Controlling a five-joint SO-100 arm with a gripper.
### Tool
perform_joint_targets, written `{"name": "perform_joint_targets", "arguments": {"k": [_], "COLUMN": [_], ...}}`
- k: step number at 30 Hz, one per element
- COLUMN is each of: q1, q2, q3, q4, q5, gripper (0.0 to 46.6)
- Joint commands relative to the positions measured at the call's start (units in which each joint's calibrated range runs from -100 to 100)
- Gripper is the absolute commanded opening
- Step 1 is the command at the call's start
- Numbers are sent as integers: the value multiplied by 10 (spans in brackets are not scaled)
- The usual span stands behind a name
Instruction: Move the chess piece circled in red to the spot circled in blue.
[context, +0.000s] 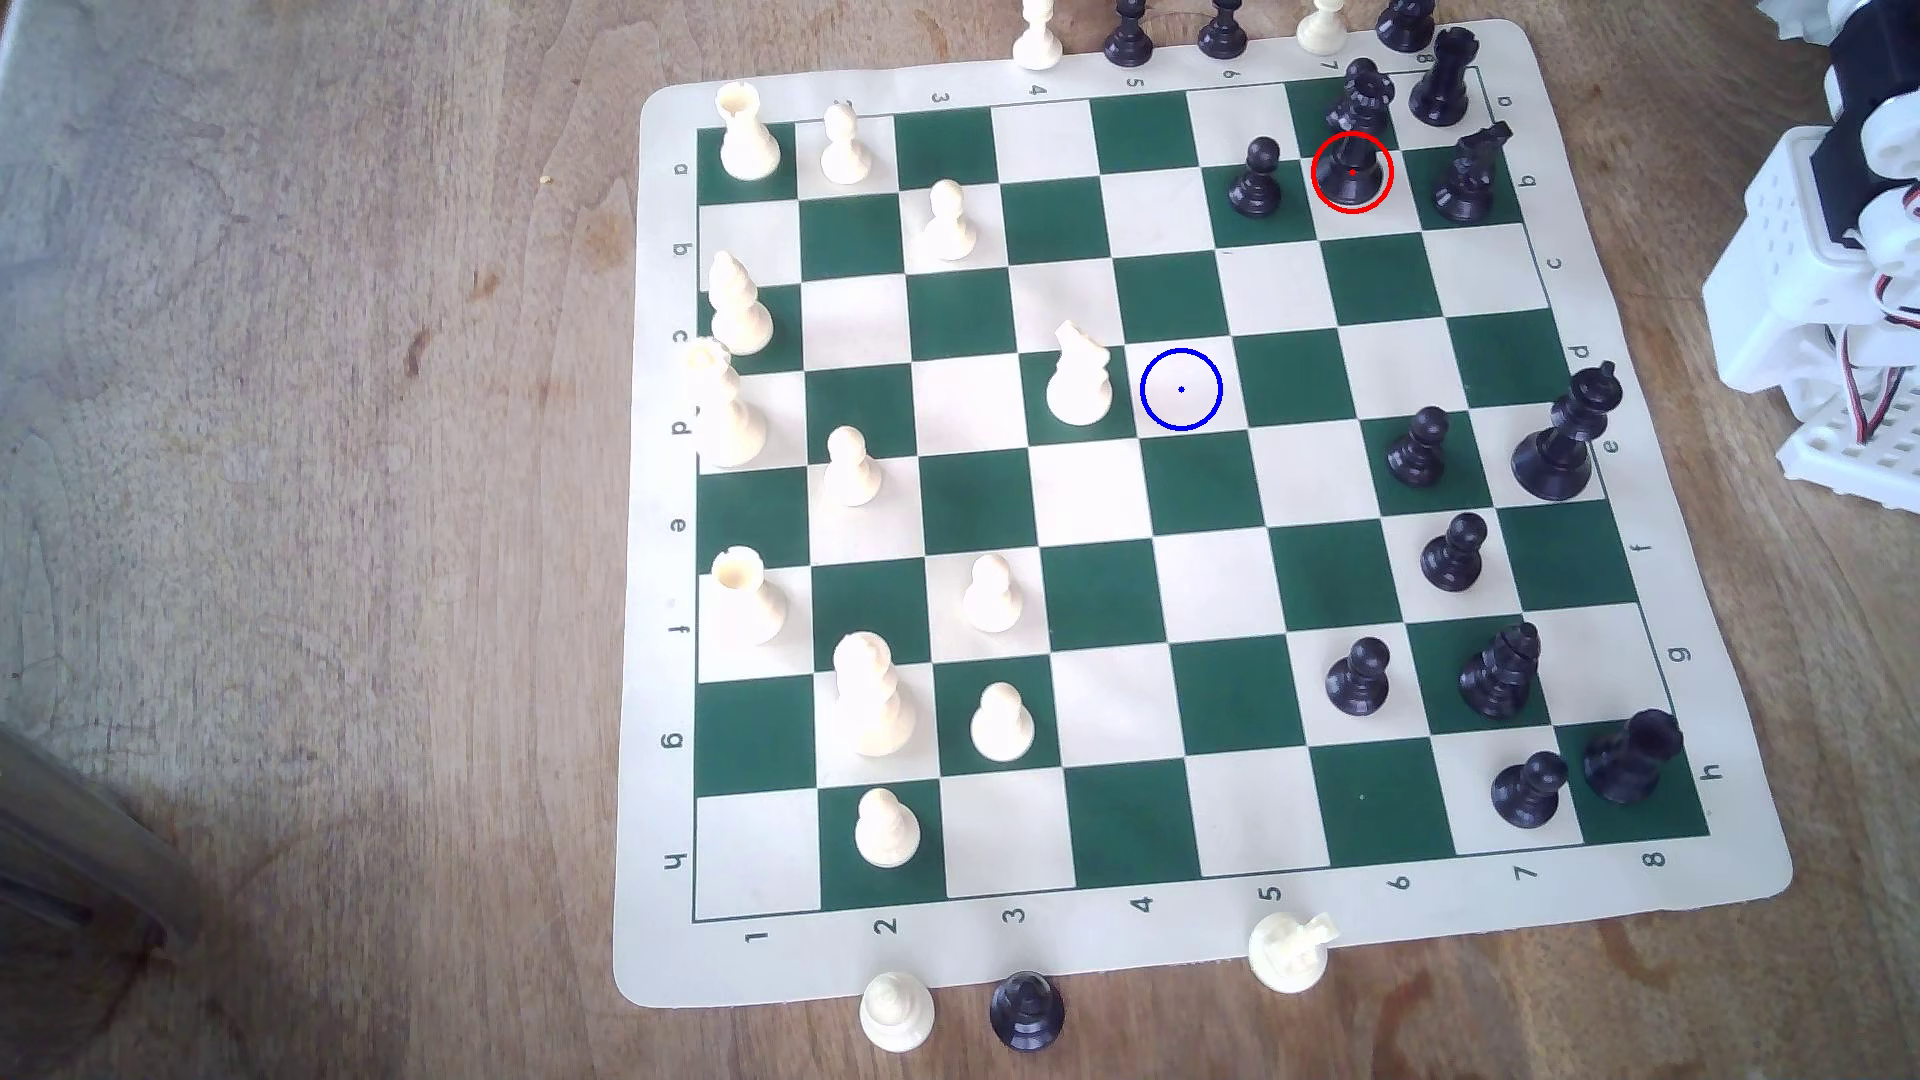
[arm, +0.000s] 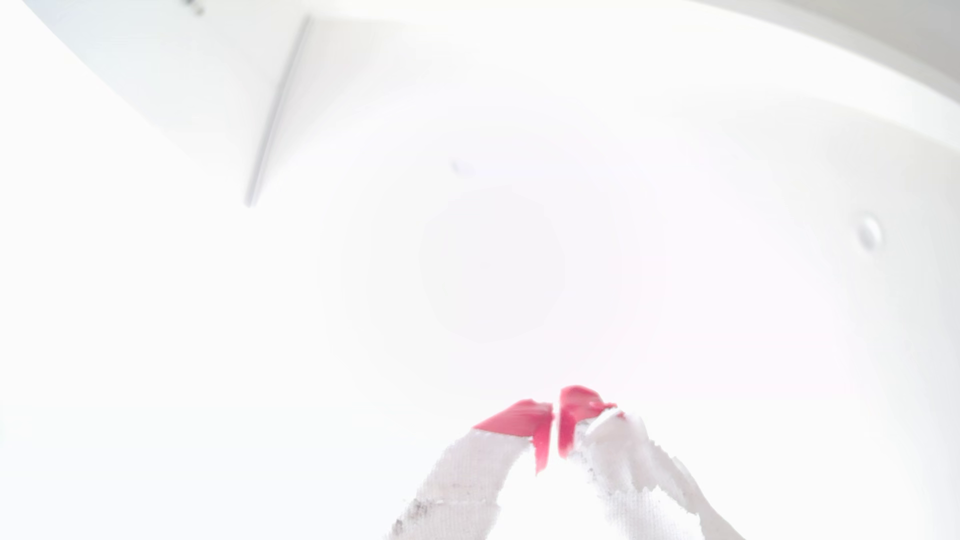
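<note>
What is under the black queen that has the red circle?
The queen stands on a cream square beside a black pawn; a cream sliver shows at its base. Its base and the red circle hide most of that square.

Wrist view washed out — surroundings unreadable; arm cut off at exterior view's right edge.

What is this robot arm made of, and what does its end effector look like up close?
The arm at the exterior view's right edge looks like white plastic blocks with black parts between them, trailing thin red, white and black wires. In the wrist view the end effector has two white, rough-textured fingers capped with pinkish-red tips.
</note>
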Motion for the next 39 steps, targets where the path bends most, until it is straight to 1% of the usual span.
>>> {"name": "perform_joint_targets", "arguments": {"k": [1, 19, 24, 25, 26, 29, 30, 32, 33, 34, 35, 36, 37, 38, 39], "q1": [3, 3, 1, 1, 1, 4, 3, 0, 2, 7, 13, 19, 28, 54, 64], "q2": [-2, -2, -3, -3, -3, -3, -3, -3, -3, -3, -2, -2, -2, -2, -2], "q3": [9, 9, 9, 9, 9, 9, 9, 9, 9, 9, 9, 9, 9, 9, 8], "q4": [-12, -12, 116, 174, 199, 294, 322, 379, 440, 474, 504, 528, 560, 615, 639], "q5": [0, 0, 0, 0, 0, 0, 3, 23, 55, 66, 65, 59, 52, 39, 34], "gripper": [2, 2, 5, 31, 34, 23, 5, 2, 2, 2, 12, 33, 52, 64, 67]}}
